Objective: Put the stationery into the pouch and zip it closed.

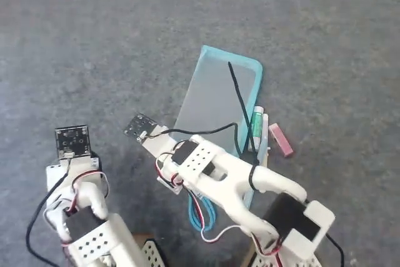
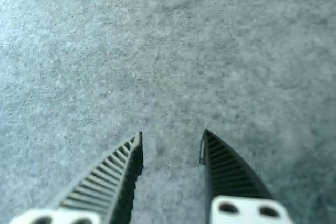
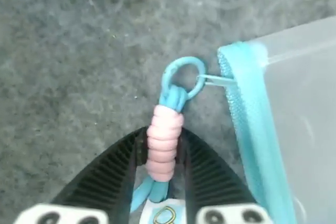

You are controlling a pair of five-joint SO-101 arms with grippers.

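Note:
A translucent pouch (image 1: 212,101) with a teal zipper edge lies on the grey carpet. A thin black cable of my right arm runs across its right side. A green and white marker (image 1: 257,120) and a pink eraser (image 1: 280,140) rest just right of the pouch. My right gripper (image 3: 161,136) is shut on the pink wrapped zipper pull (image 3: 163,148), whose teal loop (image 3: 184,74) hooks to the corner of the pouch (image 3: 294,124). My left gripper (image 2: 172,141) hangs open over bare carpet.
The right arm (image 1: 219,167) stretches across the near end of the pouch and hides it. A blue cord (image 1: 201,214) loops below that arm. The left arm (image 1: 81,211) stands at the near left. Carpet spreads to the left and far side.

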